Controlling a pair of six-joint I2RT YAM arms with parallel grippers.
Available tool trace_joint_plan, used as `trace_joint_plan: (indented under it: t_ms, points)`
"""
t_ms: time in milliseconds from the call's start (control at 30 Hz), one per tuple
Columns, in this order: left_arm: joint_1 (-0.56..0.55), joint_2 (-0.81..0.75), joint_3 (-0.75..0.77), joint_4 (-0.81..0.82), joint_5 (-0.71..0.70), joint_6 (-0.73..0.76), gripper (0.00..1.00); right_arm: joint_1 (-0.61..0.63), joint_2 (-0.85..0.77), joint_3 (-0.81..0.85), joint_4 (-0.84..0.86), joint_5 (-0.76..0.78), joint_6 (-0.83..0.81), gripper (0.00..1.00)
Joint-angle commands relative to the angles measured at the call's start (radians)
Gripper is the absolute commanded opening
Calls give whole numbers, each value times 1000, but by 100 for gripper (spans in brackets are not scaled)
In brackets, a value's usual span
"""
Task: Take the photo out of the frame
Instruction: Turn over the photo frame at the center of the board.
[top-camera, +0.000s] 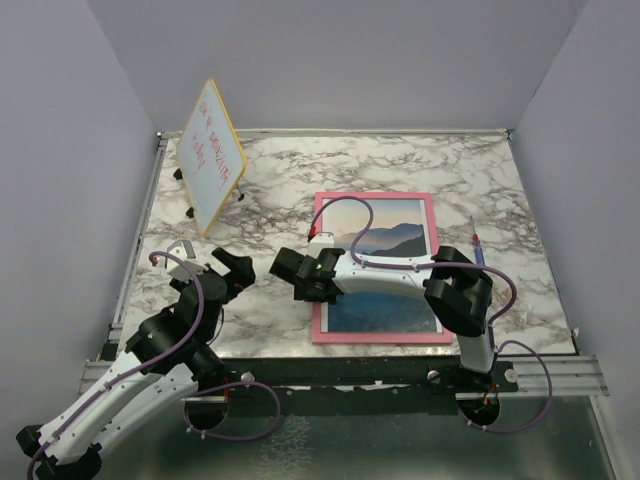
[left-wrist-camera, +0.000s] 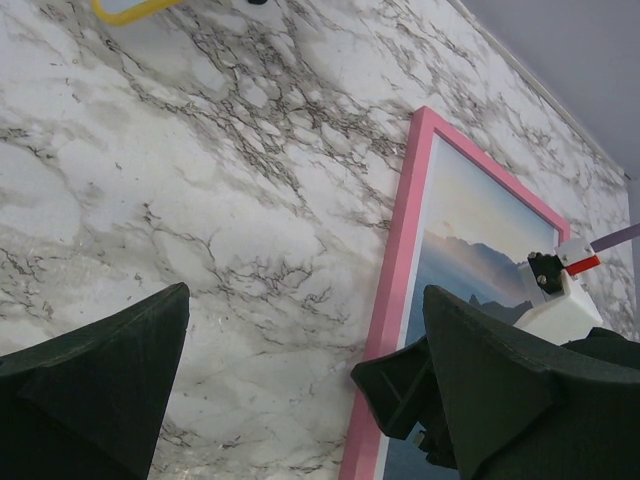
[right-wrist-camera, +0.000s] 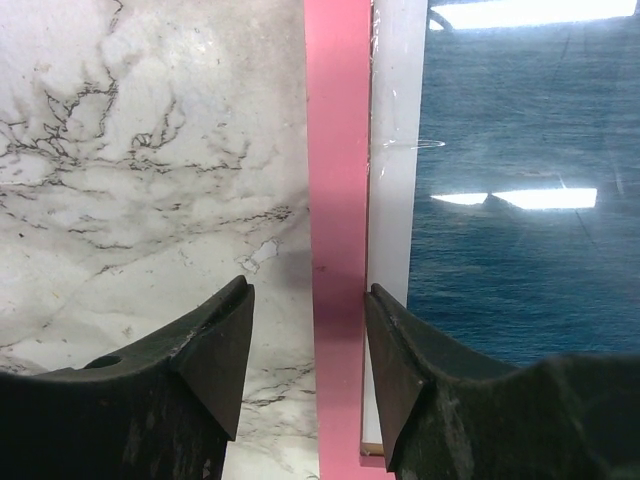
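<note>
Right claw (right-wrist-camera: 308, 290) straddles the frame's (right-wrist-camera: 338, 150) pink side rail, jaws half-spread; I fear a shallow pinch slips off.

Only lettering I find: red handwriting on white face of yellow-edged whiteboard (top-camera: 211, 155), standing tilted at far left of counter (top-camera: 480, 170). Top view: few short lines of red marker, running along board's long side. Strokes too small and slanted; I cannot read single word or digit. Left wrist view: only yellow edge of board at top margin, written face not visible. Nothing legible elsewhere.
</note>
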Motion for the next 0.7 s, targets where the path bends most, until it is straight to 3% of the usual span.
trace_joint_plan:
  t_ms: [0, 233, 433, 667]
  points:
    - [-9, -8, -4, -12, -27, -5, 99, -3, 24, 4, 14, -31, -16, 52]
    - [-21, -20, -8, -13, -38, -10, 99, -2, 33, -3, -3, -26, 1, 51]
    - [-33, -24, -7, -21, -52, -18, 99, -5, 46, 32, -90, 32, -108, 51]
    - [-36, -30, -8, -25, -60, -24, 99, -6, 37, -15, 16, -52, -113, 45]
